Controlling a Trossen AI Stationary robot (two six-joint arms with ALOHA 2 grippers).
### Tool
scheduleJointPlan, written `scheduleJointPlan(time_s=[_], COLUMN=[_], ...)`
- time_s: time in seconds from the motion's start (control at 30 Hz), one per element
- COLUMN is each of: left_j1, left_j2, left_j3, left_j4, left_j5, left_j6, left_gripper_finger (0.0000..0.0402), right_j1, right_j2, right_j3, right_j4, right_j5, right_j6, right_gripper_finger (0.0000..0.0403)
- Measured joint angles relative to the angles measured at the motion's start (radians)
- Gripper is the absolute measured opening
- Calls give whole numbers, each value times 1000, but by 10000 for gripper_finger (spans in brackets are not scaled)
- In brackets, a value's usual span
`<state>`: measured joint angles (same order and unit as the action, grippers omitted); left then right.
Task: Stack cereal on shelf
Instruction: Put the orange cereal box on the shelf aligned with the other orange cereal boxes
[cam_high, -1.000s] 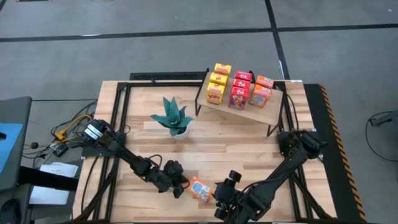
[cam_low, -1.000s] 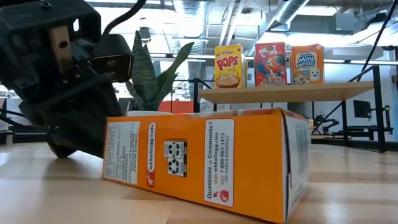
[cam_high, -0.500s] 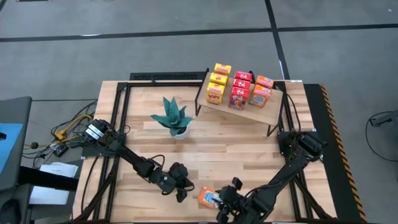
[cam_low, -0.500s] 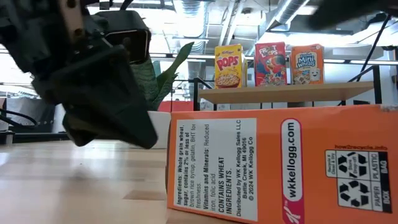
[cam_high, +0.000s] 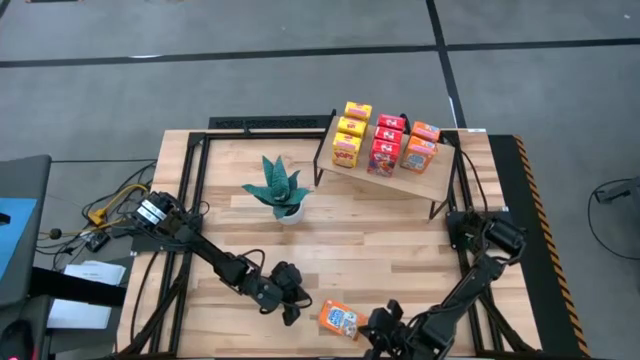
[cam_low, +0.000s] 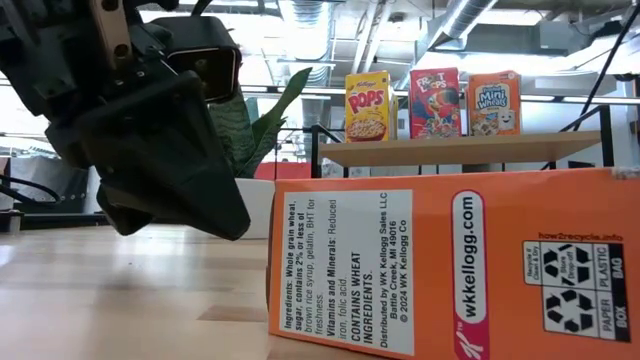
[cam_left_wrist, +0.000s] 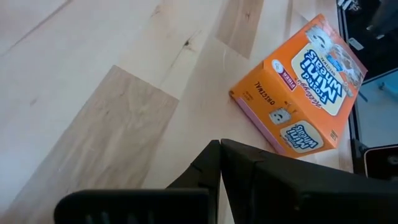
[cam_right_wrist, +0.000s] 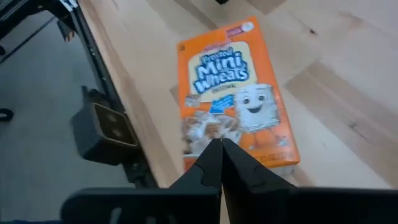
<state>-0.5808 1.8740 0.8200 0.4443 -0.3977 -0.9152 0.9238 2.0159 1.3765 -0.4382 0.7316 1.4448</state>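
Note:
An orange cereal box (cam_high: 338, 320) lies flat, printed front up, near the table's front edge; it also shows in the low view (cam_low: 450, 265). My left gripper (cam_high: 291, 308) is shut just left of it, with bare wood between its tips (cam_left_wrist: 219, 143) and the box (cam_left_wrist: 298, 87). My right gripper (cam_high: 378, 322) is shut at the box's right side, its tips (cam_right_wrist: 219, 142) over the box's lower end (cam_right_wrist: 249, 155). Several yellow, red and orange cereal boxes (cam_high: 385, 140) stand on the shelf (cam_high: 432, 180) at the far right. My right gripper's shut fingertips show in front of the lower end of the orange box (cam_right_wrist: 239, 158), coming from the table's right side and slanting down. I cannot tell whether they touch it. The box lies flat on the table.
A teal spiky plant in a white pot (cam_high: 281, 190) stands left of the shelf. A black frame runs along the table's edges (cam_high: 190, 200). Bare wood lies between the plant and the grippers. The front edge is close in front of the orange box.
The orange box has slid toward the near edge and a little right, turning about, and now lies still. My left gripper moved only a little. My right gripper has drawn back toward the table's right and near edge.

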Motion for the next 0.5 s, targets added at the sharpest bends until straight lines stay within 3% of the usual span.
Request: scheduleJointPlan(time_s=[0.13, 0.27, 0.5], left_j1=[0, 0, 2], left_j2=[-1, -1, -1], left_j3=[0, 0, 1], left_j4=[8, 21, 28], left_j5=[0, -5, -8], left_j6=[-5, -15, -32], left_gripper_finger=[0, 0, 0], right_j1=[-8, -7, -22], right_j2=[1, 0, -4], right_j3=[-49, -91, -94], right_j4=[61, 86, -17], right_j5=[-41, -60, -79], right_j6=[-5, 27, 58], right_gripper_finger=[8, 17, 8])
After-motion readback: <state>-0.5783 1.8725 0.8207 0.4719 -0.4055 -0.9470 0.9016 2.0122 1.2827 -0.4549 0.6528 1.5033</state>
